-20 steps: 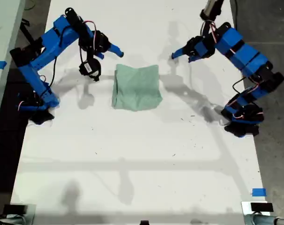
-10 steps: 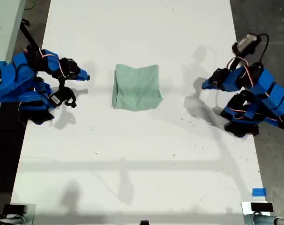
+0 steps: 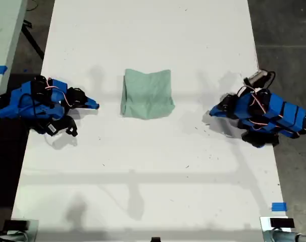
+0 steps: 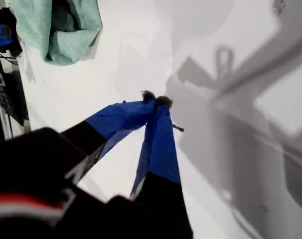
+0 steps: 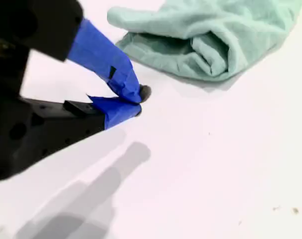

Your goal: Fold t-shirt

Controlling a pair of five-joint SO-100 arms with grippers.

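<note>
both grippers closed and empty: my first gripper [image 4: 156,101] and my second gripper [image 5: 137,100] rest low on the white table [image 3: 153,171], apart from the folded t-shirt [image 3: 147,94] between them.

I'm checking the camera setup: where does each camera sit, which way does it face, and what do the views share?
Exterior view: overhead, looking down at the table, the folded t-shirt and both arms.
First wrist view: along my first gripper, shut, toward the t-shirt.
Second wrist view: along my second gripper, shut, toward the t-shirt.
All three share the t-shirt.
</note>
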